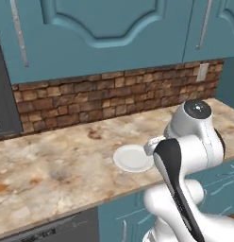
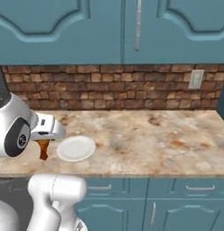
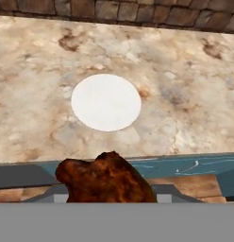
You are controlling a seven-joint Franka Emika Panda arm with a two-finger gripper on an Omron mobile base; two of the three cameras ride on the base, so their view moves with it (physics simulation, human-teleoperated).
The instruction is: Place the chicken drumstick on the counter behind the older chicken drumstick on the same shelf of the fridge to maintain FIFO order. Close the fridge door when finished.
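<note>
The end effector [image 2: 43, 145] has its fingers wide apart around the chicken drumstick [image 3: 105, 178], which hangs from it in the air, lifted clear of the counter [image 2: 145, 140]. In the right base view the drumstick dangles below the hand as a slim orange-brown piece with its long axis close to vertical, just left of a white plate [image 2: 76, 148] and over the near edge of the counter. In the hand view its dark reddish-brown bulk sits at the bottom of the picture, right at the fingertips, with the plate farther off on the counter beyond it.

So the drumstick lies straight below the end effector, in its grip, and the move to come is, by my judgement, a carry away from here toward the fridge, whose shelf and older drumstick are not to be seen from this spot. A dark panel at the far left of the left base view may be the fridge, but I cannot tell.

The counter is beige stone with rust-brown marbling. A brown brick backsplash [image 1: 114, 94] runs behind it, with teal wall cabinets [image 2: 114, 27] above, teal fronts below and a pale outlet plate [image 2: 195, 79] at the right.
</note>
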